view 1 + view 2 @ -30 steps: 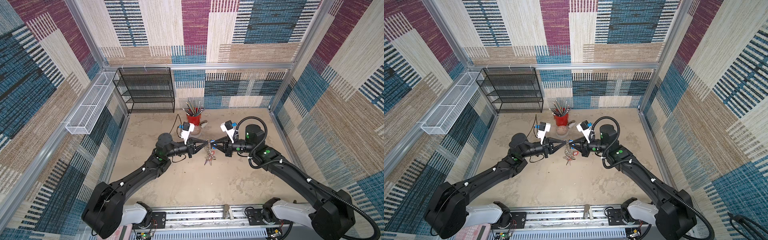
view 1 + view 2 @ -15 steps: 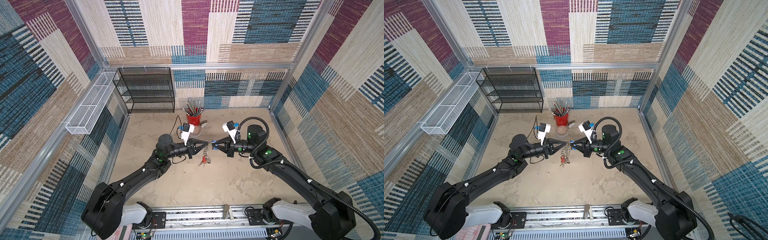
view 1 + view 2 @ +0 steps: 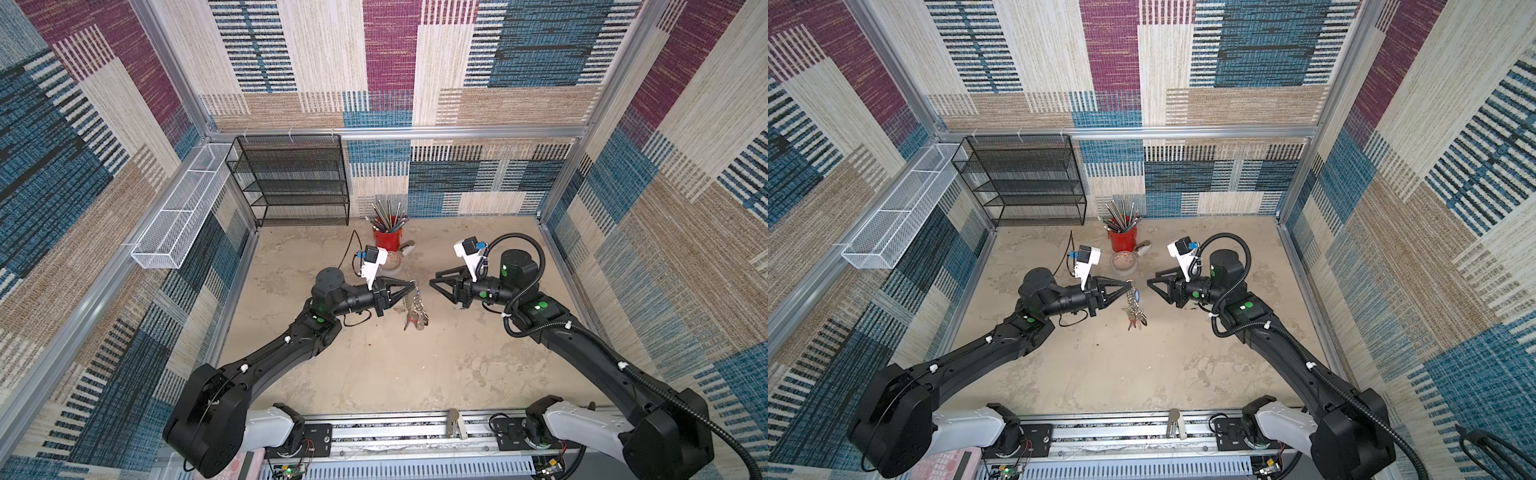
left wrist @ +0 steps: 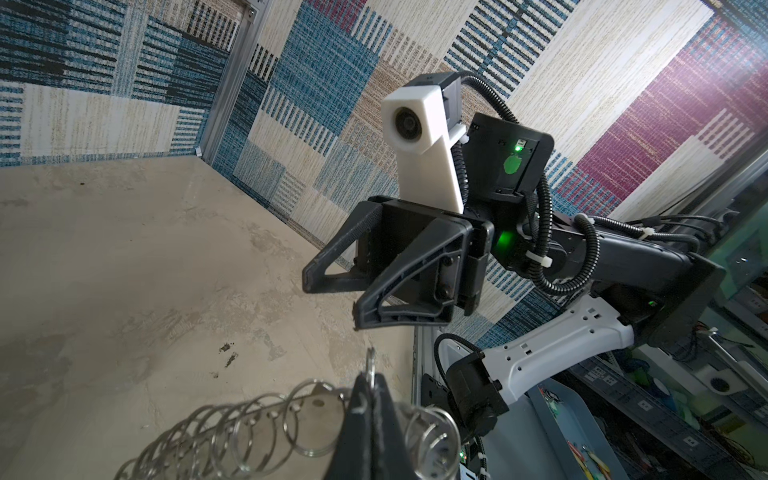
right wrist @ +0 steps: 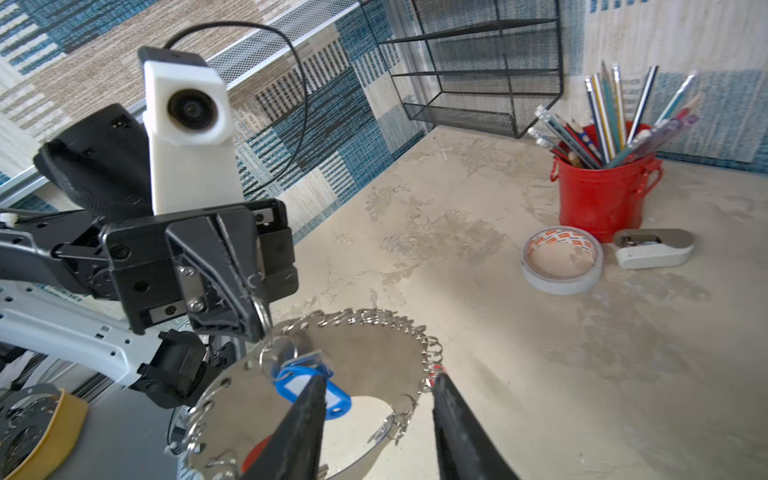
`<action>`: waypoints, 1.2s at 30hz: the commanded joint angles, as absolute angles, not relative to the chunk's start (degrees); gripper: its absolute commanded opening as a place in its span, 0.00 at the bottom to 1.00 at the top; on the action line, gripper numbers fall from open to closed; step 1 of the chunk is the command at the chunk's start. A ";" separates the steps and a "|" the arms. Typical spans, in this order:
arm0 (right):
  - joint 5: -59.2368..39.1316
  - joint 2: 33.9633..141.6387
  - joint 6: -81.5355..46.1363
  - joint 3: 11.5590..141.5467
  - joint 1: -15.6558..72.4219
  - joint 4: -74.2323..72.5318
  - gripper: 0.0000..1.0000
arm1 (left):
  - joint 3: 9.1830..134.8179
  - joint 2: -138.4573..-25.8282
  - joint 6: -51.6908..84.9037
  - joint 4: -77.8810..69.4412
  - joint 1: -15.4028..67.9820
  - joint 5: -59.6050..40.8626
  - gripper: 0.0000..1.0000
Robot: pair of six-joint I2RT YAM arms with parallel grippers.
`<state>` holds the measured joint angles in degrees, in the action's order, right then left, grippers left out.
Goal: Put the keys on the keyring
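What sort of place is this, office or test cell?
Likely a staged robot test cell: aluminium frame with patterned fabric walls, desk props like the red pencil pot and tape roll, and arm bases on a front rail.

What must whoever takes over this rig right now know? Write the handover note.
Left gripper: shut on a ring at the edge of the keyring, which hangs from it above the table.
Right gripper: open, empty, facing the keyring, not touching it.
Done: the blue-tagged key hangs on a ring; the red-tagged key appears to hang lower down.
Left: I cannot tell whether any key is still missing; check before moving on.
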<state>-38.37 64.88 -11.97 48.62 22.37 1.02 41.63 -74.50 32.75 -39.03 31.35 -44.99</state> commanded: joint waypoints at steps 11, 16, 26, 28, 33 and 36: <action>-21.54 65.74 -18.52 47.97 18.00 0.46 0.64 | 51.76 -88.78 35.38 -46.27 34.33 -43.52 0.00; -19.31 64.72 -20.96 46.35 15.45 0.14 0.67 | 57.68 -97.71 40.10 -51.56 36.18 -42.31 0.00; -21.49 66.30 -21.47 45.64 14.68 -1.37 0.70 | 53.91 -104.59 47.79 -62.16 34.14 -39.58 0.00; -22.19 67.05 -21.30 45.96 14.68 -1.23 0.70 | 51.08 -104.26 47.42 -62.66 33.20 -39.27 0.00; -23.73 67.94 -21.40 46.30 14.68 -1.83 0.69 | 43.06 -102.86 46.63 -64.90 29.97 -37.97 0.00; -24.58 68.38 -21.40 46.36 14.67 -2.02 0.69 | 38.28 -102.47 46.39 -66.08 27.60 -36.41 0.00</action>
